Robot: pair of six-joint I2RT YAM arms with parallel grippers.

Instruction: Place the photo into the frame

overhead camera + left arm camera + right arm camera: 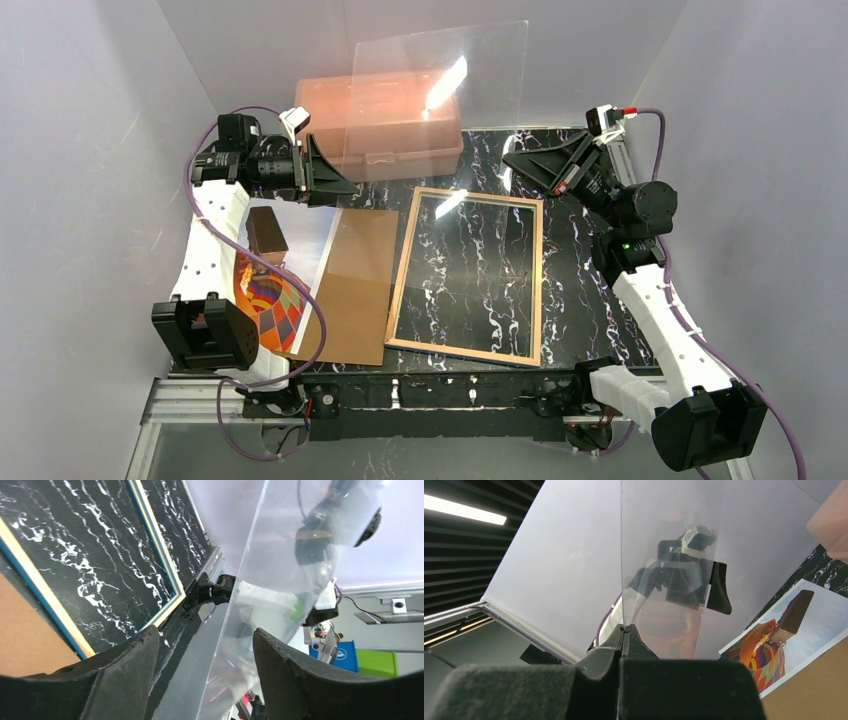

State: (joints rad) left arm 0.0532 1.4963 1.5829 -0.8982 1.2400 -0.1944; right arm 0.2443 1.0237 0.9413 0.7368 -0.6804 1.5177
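Observation:
The frame [402, 262] lies flat in the middle of the table, wood-coloured edge up, with no pane in it; its blue rim [160, 545] shows in the left wrist view. The clear pane [440, 95] is held upright in the air above the back of the table. My right gripper [515, 160] is shut on its lower right edge [625, 630]. My left gripper [340, 180] stands open at the pane's lower left, and the pane's edge [225, 645] passes between the fingers without being pinched. The photo [275, 300] lies face up at the left, under my left arm.
A brown balloon basket is printed in the photo's upper part. The brown backing board [350, 285] lies between photo and frame. A peach plastic box [380, 125] stands at the back behind the pane. Grey walls close in both sides.

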